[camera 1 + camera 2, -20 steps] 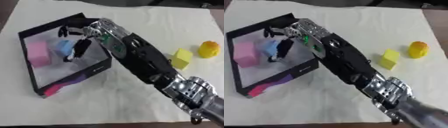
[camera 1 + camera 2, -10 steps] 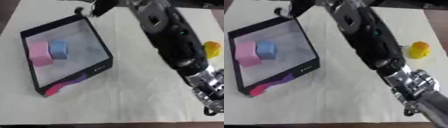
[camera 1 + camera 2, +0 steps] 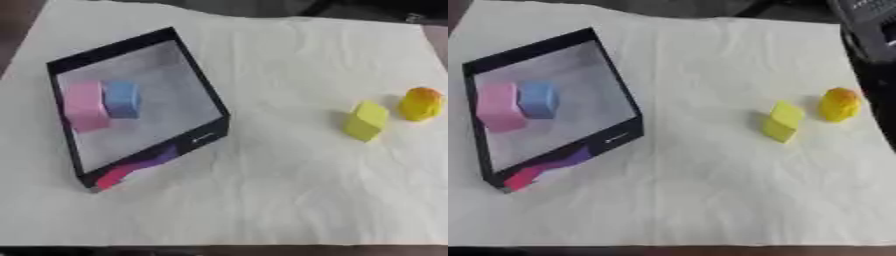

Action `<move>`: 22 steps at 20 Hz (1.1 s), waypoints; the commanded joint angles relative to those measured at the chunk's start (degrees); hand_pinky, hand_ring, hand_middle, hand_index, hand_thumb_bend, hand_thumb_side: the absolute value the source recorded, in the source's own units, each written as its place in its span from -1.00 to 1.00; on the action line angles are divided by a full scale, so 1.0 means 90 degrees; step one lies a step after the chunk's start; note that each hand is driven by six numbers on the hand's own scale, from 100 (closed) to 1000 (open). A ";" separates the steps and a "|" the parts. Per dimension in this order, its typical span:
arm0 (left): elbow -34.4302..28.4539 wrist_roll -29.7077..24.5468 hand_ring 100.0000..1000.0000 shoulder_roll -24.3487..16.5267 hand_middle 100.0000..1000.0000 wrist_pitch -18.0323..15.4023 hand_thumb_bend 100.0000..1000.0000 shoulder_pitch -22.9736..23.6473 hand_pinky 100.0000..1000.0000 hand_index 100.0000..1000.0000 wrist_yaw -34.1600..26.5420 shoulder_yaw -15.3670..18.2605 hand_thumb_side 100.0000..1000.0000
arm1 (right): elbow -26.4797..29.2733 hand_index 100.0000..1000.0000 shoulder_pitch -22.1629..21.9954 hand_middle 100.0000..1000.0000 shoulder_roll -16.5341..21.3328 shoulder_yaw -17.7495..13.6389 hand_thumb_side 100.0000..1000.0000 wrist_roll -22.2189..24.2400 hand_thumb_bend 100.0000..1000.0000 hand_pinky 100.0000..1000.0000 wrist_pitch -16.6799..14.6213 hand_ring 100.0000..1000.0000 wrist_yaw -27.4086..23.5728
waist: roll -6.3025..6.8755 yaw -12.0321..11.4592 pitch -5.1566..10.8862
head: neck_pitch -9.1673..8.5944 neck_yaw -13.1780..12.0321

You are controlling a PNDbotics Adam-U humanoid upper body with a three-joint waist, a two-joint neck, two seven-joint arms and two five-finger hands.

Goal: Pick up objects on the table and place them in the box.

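Of the hands, only a part of one shows, at the top right of the right eye view, so their state cannot be told. A pink block (image 3: 86,106) and a blue block (image 3: 122,99) already sit side by side in the black box (image 3: 203,103). On the cloth-covered worktop (image 3: 262,190) to the right, well apart from the box, the yellow block (image 3: 366,120) stands tilted beside a rounded yellow-orange object (image 3: 420,103). The block looks light and rigid (probably foam or plastic); pinching its flat opposite faces should suit.

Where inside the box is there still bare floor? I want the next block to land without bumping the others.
Inside the box, the right half and the near end are bare. The pink block and blue block crowd the left wall, side by side. Outside, the cloth between the box and the yellow block is open for a hand to pass.
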State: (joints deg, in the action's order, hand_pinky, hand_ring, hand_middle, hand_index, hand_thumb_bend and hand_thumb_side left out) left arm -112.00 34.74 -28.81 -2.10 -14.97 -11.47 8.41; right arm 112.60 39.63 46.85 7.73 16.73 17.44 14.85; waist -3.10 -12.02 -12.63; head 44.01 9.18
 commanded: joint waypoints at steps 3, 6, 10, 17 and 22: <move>-0.0047 0.0006 0.26 -0.0211 0.44 0.0003 -0.47 -0.0005 0.33 0.58 0.0012 0.0086 -0.14 | 0.0219 0.76 -0.0979 0.57 0.0831 -0.0447 -0.40 -0.0339 -0.16 0.77 -0.0295 0.68 -0.0083 | -0.0036 0.0069 0.0143 | 0.0012 -0.0027; -0.0048 -0.0011 0.26 -0.0189 0.44 0.0013 -0.48 0.0000 0.33 0.58 0.0020 0.0083 -0.14 | 0.0221 0.77 -0.1556 0.57 0.0970 -0.0539 -0.36 -0.0336 -0.18 0.78 -0.0434 0.68 -0.0058 | -0.0009 0.0089 0.0133 | 0.0012 -0.0046; -0.0040 -0.0004 0.26 -0.0193 0.44 0.0028 -0.48 0.0025 0.33 0.58 0.0020 0.0094 -0.14 | 0.0221 0.77 -0.2184 0.58 0.1032 -0.0492 -0.29 -0.0305 -0.16 0.78 -0.0601 0.69 0.0035 | 0.0006 0.0103 0.0106 | 0.0012 -0.0028; -0.0003 -0.0068 0.26 -0.0143 0.44 0.0093 -0.49 0.0044 0.33 0.58 -0.0014 0.0046 -0.11 | 0.0221 0.80 -0.2926 0.58 0.0433 -0.0319 -0.16 -0.0018 -0.21 0.80 -0.0517 0.70 0.0451 | 0.0016 0.0120 0.0029 | 0.0012 -0.0004; 0.0000 -0.0094 0.26 -0.0096 0.44 0.0100 -0.50 0.0044 0.33 0.58 -0.0011 0.0043 -0.10 | 0.0221 0.80 -0.3233 0.60 0.0206 -0.0256 -0.11 0.0178 -0.15 0.80 -0.0259 0.71 0.0882 | 0.0025 0.0120 0.0004 | 0.0012 -0.0001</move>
State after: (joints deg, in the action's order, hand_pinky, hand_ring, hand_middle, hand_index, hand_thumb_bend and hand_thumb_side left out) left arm -111.49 34.07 -28.70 -1.22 -14.24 -11.47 8.62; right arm 113.55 10.28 47.94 5.79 17.97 14.53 21.61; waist -3.08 -11.00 -12.71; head 44.15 9.17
